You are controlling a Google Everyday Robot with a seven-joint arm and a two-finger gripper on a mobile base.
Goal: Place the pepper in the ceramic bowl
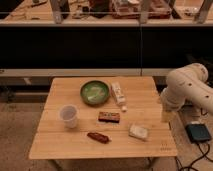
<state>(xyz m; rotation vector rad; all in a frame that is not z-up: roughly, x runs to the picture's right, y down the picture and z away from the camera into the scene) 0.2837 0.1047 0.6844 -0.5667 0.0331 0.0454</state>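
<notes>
The pepper (98, 137) is a small dark red tapered object lying on the wooden table (55, 145) near its front edge. The ceramic bowl (94, 92) is a round green bowl with pale patches inside, at the back middle of the table. My white arm (187, 87) stands off the table's right side. The gripper (166, 116) hangs at the table's right edge, far right of the pepper and the bowl, with nothing seen in it.
A translucent white cup (68, 116) stands at the left. A flat brown bar (109, 117) lies between bowl and pepper. A white tube (118, 93) lies right of the bowl. A pale packet (138, 132) lies front right. A dark box (199, 133) sits on the floor at right.
</notes>
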